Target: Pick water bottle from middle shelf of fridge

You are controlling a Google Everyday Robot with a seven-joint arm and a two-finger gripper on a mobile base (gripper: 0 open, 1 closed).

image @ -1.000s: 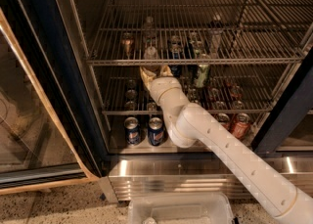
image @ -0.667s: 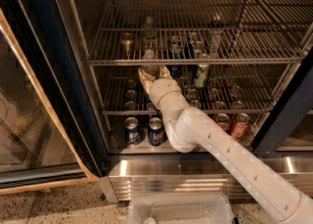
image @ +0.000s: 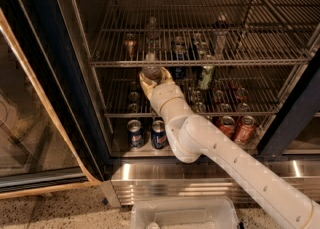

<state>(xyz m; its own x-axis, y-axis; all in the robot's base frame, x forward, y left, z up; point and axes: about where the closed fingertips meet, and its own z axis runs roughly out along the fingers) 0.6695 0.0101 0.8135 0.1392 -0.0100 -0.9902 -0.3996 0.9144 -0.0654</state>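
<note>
Inside the fridge (image: pixel 62 83), the jaws sit around the water bottle (image: pixel 151 71).

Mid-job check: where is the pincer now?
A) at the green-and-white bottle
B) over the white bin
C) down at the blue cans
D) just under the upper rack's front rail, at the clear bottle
D: the pincer sits at the water bottle, just below the front rail of the upper rack and above the blue cans.

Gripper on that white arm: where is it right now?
In the camera view, the gripper sits left of centre inside the fridge, just below the front rail of the upper wire rack and above two blue cans.
</note>
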